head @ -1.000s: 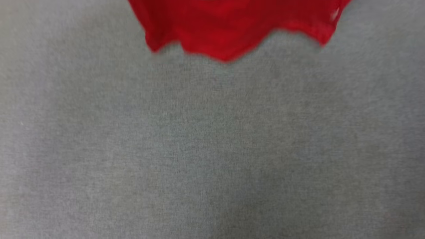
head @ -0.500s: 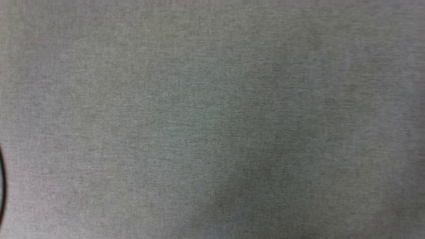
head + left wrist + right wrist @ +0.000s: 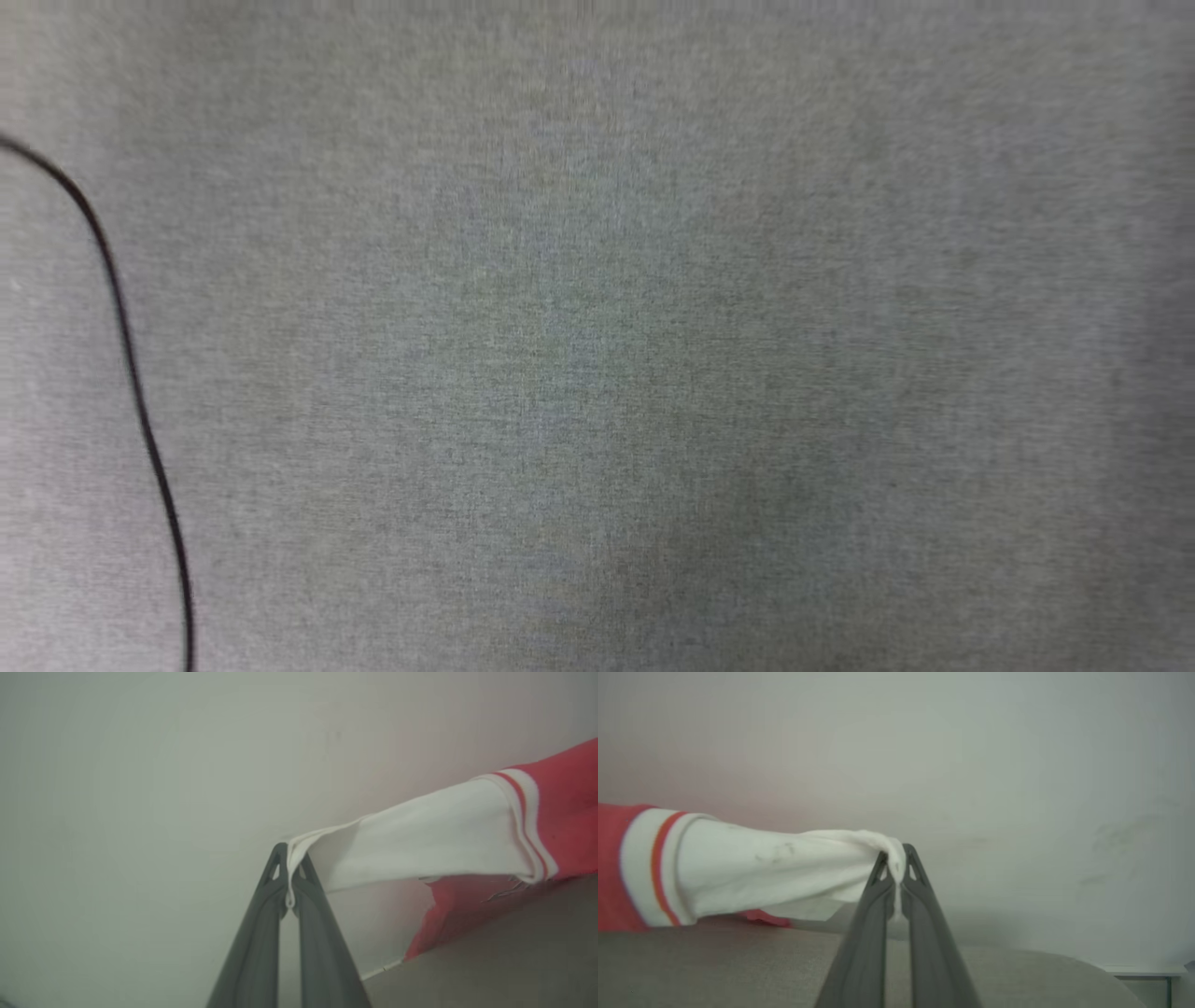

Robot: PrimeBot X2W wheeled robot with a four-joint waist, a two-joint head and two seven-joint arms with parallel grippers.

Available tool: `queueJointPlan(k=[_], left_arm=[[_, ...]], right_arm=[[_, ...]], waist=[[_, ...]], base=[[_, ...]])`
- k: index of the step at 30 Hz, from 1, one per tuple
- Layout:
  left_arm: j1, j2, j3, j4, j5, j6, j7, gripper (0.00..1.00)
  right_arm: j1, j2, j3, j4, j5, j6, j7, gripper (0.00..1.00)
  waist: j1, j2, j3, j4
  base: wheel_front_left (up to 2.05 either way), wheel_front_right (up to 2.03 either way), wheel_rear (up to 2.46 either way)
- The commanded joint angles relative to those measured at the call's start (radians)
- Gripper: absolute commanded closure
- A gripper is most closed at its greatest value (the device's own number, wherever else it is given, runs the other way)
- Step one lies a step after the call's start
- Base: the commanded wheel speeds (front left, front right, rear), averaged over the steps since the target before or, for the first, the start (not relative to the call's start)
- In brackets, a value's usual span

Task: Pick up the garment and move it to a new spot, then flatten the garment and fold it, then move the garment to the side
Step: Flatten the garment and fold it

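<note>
The garment [image 3: 565,826] is a red shirt with white sleeves and red-and-white striped trim, held up in the air between my two arms. In the left wrist view my left gripper [image 3: 290,858] is shut on the edge of one white sleeve [image 3: 434,835], which stretches off to the right. In the right wrist view my right gripper [image 3: 895,856] is shut on the other white sleeve [image 3: 784,872], which stretches to the left toward the red body of the garment [image 3: 609,868]. The red cloth hangs down over the grey surface [image 3: 490,970].
The head view looks down on a grey fabric surface [image 3: 597,373] with a thin black cable [image 3: 131,373] curving along its left side. A pale wall [image 3: 924,742] stands behind the garment. A small table edge [image 3: 1143,970] shows at the lower right of the right wrist view.
My arms have moved the garment: the garment's red hem has left the top of the head view and a black cable has come in at the left.
</note>
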Motion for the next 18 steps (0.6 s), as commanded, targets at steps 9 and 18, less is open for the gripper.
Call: queueJointPlan(k=[9,18], left_arm=[[0.395,-0.004,-0.012,0.008,-0.069,0.054,0.005,1.0],[0.73,0.023,-0.033,-0.074,-0.15,0.074,0.134,1.0]], right_arm=[[0.316,-0.038,0.041,0.093,0.07,-0.002,0.024,1.0],[0.549,-0.08,0.101,0.123,0.189,-0.004,0.113,1.0]], waist=[[-0.0001,0.0,-0.211,-0.029],[-0.0001,0.0,-0.369,-0.045]], base=[[0.0,0.0,0.0],[0.0,0.0,0.0]])
